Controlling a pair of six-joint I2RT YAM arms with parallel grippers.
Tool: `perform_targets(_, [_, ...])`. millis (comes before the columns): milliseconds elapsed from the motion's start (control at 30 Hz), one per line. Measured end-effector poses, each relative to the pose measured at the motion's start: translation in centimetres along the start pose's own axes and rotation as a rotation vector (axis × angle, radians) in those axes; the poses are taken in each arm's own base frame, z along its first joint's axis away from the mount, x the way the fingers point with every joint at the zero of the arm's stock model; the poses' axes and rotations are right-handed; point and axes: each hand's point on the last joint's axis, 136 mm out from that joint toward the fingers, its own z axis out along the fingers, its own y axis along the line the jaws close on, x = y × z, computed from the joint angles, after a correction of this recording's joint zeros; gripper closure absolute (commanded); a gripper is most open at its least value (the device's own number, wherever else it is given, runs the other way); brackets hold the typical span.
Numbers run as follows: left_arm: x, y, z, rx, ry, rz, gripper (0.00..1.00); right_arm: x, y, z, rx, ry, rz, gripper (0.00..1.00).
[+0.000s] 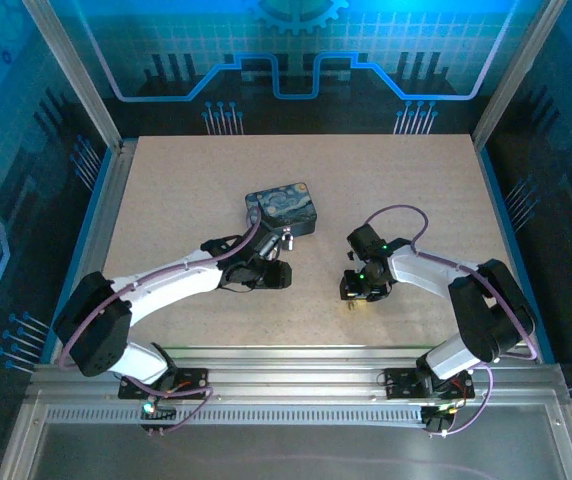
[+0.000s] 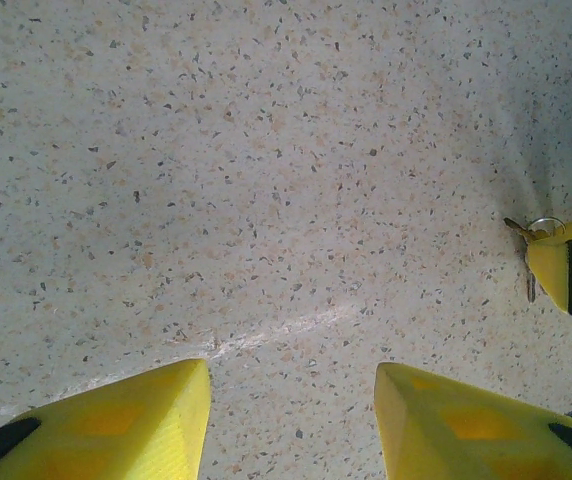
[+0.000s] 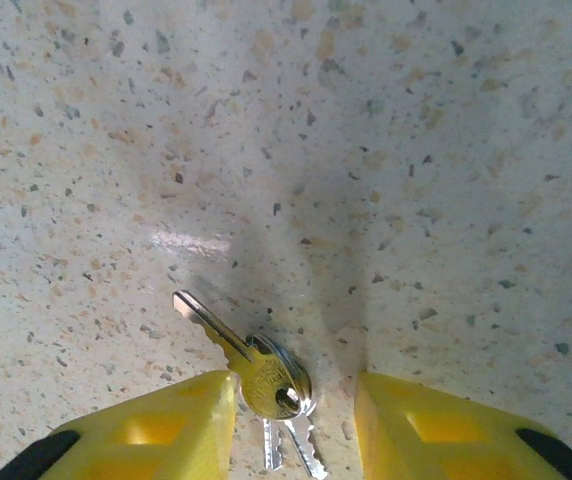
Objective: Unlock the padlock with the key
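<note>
Left claw (image 1: 272,272) low over the speckled desk (image 1: 166,200) in the top view, near the middle, just on the near side of the blue-and-yellow swirl-painted box (image 1: 282,210); finger spread impossible to read from up here. Right claw (image 1: 362,289) apart to the right, likewise low, with a tiny yellowish glint of the key (image 1: 350,303) on the desk at its tip.

From the left wrist: left claw (image 2: 291,400) gaping wide, yellow fingers (image 2: 116,425) along the bottom edge, bare desk (image 2: 266,150) between them, gripping nothing. At the right edge, one yellow fingertip of the right claw (image 2: 563,268), with the key (image 2: 523,235) and a thin key ring (image 2: 546,224) lying on the desk and touching that tip.

From the right wrist: right claw (image 3: 296,385) partly open and not clamped on anything. Between the yellow fingers (image 3: 136,430), the key (image 3: 251,365) flat on the desk (image 3: 416,150), brass-coloured, blade angled away from the claw and to the left, head right against the left-hand finger, clear gap to the other finger. Threaded on the same key ring (image 3: 304,392), two smaller silver keys (image 3: 301,452) pointing toward the bottom edge.
</note>
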Motion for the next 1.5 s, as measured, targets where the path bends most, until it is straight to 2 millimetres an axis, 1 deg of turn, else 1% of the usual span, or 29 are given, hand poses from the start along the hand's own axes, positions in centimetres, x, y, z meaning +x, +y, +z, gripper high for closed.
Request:
perform_targets(200, [0.2,0.3,0.5,-0.012,0.013,0.012,0.52,-1.8,1.7,0.2,-0.077,-0.061,-0.035,0.71])
perform_targets(333, [0.2,0.3,0.6,-0.015,0.016,0.016,0.53,-2.3,2.1,0.3,-0.095,-0.077,-0.043,0.71])
perform_targets(400, [0.2,0.3,0.6,-0.015,0.016,0.019,0.52,-2.3,2.1,0.3,-0.099,-0.079,-0.045,0.71])
perform_targets(533, [0.1,0.4,0.6,-0.018,0.016,0.016,0.52,-2.4,2.0,0.3,-0.097,-0.078,-0.045,0.64])
perform_targets(633, [0.0,0.7,0.6,-0.023,0.016,0.012,0.52,-2.4,1.7,0.1,-0.093,-0.08,-0.044,0.63])
perform_targets(733, [0.0,0.7,0.6,-0.024,0.016,0.01,0.53,-2.3,1.5,-0.5,-0.091,-0.087,-0.046,0.63])
perform_targets(900, [0.0,0.7,0.6,-0.023,0.016,0.01,0.53,-2.3,1.8,-1.8,-0.104,-0.113,-0.06,0.63])
perform_targets(1000, [0.0,0.7,0.6,-0.023,0.016,0.01,0.53,-2.3,2.0,-2.1,-0.109,-0.124,-0.065,0.62])
perform_targets(1200, [0.0,0.7,0.6,-0.023,0.016,0.01,0.53,-1.5,1.5,-1.3,-0.086,-0.097,-0.064,0.62])
perform_targets(1333, [-0.1,0.7,0.5,-0.022,0.014,0.01,0.53,-0.9,1.7,-0.7,-0.072,-0.073,-0.084,0.62])
perform_targets(1500, [-0.2,0.6,0.2,-0.017,0.008,0.011,0.53,-0.5,1.4,0.2,-0.038,-0.051,-0.092,0.65])
